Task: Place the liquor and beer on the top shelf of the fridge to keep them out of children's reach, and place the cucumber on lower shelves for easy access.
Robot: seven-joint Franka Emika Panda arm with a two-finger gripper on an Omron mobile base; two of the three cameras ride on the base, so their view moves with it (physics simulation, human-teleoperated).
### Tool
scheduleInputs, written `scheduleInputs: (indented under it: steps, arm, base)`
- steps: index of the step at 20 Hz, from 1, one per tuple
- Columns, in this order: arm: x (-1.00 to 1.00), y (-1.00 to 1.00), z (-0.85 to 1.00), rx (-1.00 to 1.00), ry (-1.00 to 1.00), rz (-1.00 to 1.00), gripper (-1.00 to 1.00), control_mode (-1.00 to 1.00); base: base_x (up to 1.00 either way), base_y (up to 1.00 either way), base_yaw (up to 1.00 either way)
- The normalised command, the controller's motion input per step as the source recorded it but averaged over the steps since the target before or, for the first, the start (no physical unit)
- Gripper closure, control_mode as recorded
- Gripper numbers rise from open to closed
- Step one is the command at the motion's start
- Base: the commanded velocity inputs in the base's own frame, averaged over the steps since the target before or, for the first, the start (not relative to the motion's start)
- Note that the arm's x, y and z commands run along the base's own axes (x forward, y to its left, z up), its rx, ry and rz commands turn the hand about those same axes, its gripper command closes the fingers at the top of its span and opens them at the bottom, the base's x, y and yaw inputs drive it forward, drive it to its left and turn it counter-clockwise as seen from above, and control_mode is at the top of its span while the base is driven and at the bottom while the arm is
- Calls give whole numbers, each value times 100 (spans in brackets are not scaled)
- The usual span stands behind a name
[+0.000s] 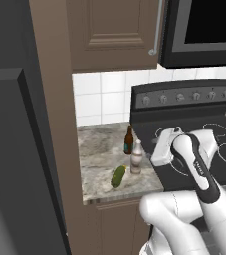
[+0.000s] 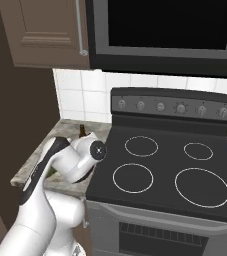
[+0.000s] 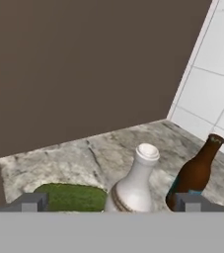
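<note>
A: Looking at the hand view, the hand (image 3: 111, 201) was wide open, empty, its two tips standing either side of the liquor (image 3: 134, 188). Nothing was gripped.

B: Where did the three items sit?

A: All on the desk (image 1: 97, 149), between the brown cabinet side and the stove (image 1: 204, 144). In the left base view the beer (image 1: 129, 140) stood nearest the tiled wall, the liquor (image 1: 136, 157) just in front of it, and the cucumber (image 1: 118, 176) lay near the liquor's base toward the desk's front edge. All were upright except the cucumber, which lay flat.

B: Fridge?

A: The fridge (image 1: 12, 149) showed as a dark grey door at the left of that view. It looked closed; the shelves weren't visible, so nothing was placed yet.

B: So, which step?

A: My read: the approach for the first pick, liquor as target, since it was centred between the tips. The beer (image 3: 196, 173) was off toward one tip, the cucumber (image 3: 71, 196) toward the other.

B: Next move?

A: Advance until the tips bracket the liquor's body below the neck, then close. Risks: the beer stood close behind and the cucumber near the base, so either could get clipped. The rounded body may slip if gripped too high. The fridge door needs opening before any placement.
</note>
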Motion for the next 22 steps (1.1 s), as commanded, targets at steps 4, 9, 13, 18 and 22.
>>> scheduleInputs:
  steps: [4, 9, 13, 18, 22]
  arm:
    - [12, 28, -28, 0, 0, 1, -100, -100]
    - [9, 21, -32, 0, 0, 2, -100, -100]
    - [9, 13, -35, 0, 0, 2, -100, -100]
    - [11, 12, -36, 0, 0, 2, -100, -100]
    - [12, 8, -38, 0, 0, 3, -100, -100]
  base:
    - [0, 0, 0]
    - [0, 0, 0]
    - [0, 0, 0]
    - [0, 0, 0]
    - [0, 0, 0]
